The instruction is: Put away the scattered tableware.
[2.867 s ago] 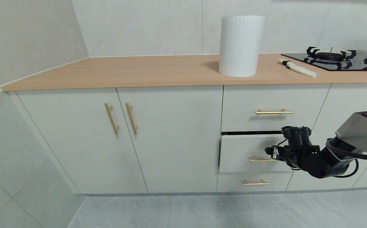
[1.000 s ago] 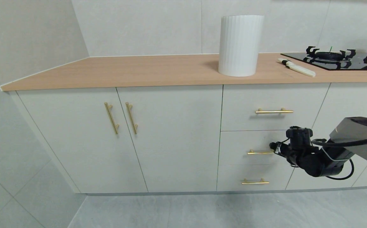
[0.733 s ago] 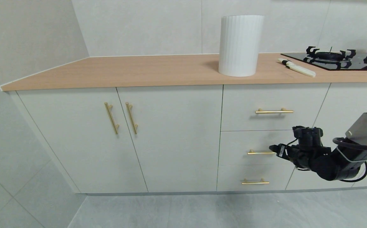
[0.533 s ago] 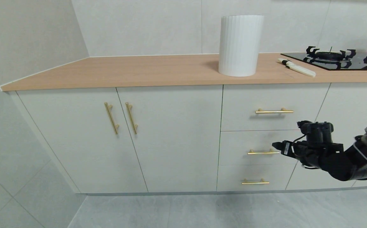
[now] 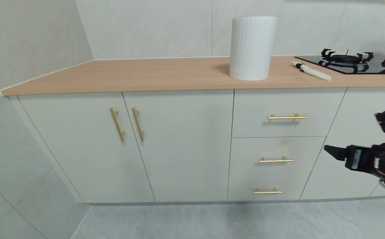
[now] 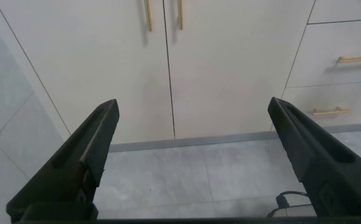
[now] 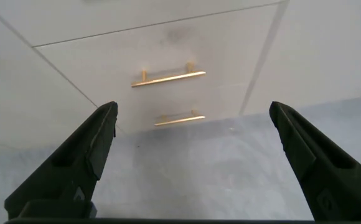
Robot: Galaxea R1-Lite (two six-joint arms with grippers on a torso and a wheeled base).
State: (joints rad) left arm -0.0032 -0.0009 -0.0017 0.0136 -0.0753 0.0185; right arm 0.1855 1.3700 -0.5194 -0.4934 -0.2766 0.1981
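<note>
Our right gripper [image 7: 193, 112] is spread wide with nothing between its fingers, and it hangs in front of the drawer stack, apart from it. Our left gripper [image 6: 193, 106] is also spread and empty, low down, facing the cabinet doors [image 5: 129, 146] and the floor.

Straight ahead of the right gripper is the middle drawer [image 5: 275, 149], fully shut, its brass handle [image 5: 276, 160] not touched. Just above that is the top drawer [image 5: 287, 106] and just below it the bottom drawer [image 5: 268, 184], both shut too. What lies inside the 3 drawers is hidden from us.

Higher up, well above the right gripper, the countertop [image 5: 145, 74] carries a white ribbed canister [image 5: 252, 48]; we cannot see into it. Beside the canister, towards the gas hob [image 5: 351, 63], lies 1 pale-bladed knife [image 5: 311, 71], flat on the wood.

We judge the task finished: the middle drawer, which stood open earlier, has been pushed shut, and the right gripper is now moving away from it.
</note>
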